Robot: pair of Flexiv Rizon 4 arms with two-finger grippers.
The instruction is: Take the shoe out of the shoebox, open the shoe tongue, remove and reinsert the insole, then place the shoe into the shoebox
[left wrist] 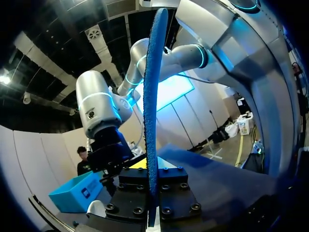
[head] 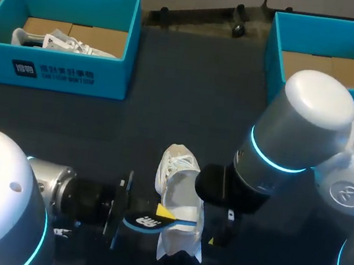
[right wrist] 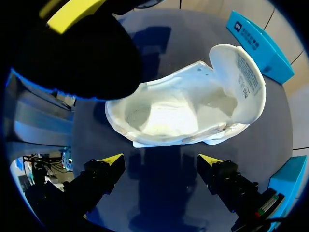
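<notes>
The white shoe (head: 179, 196) lies out of its box on the dark surface (head: 189, 94). Its long axis runs from the laced toe at the far end to the open heel end nearest the robot. From the right wrist I can see its tongue (right wrist: 241, 79) folded right back and the inside bare, with no insole in it.

The blue insole (head: 145, 222) is held up above the shoe, near the heel end. It's clamped in the left pincer (left wrist: 153, 191), whose two fingers press on its faces. It lies roughly crosswise to the shoe, with its free end reaching across above the opening.

The right pincer (right wrist: 161, 164) is on the shoe's right side, fingers spread well apart. The shoe sits just ahead of them, not between them.

To my eye this is the reinsertion step. The insole probably has to swing round to line up with the shoe's length before it will slide toward the toe. The right arm looks best placed to steady the shoe.

Far from the shoe, one blue shoebox (head: 53, 71) stands to its far left and another (head: 276, 47) to its far right.
</notes>
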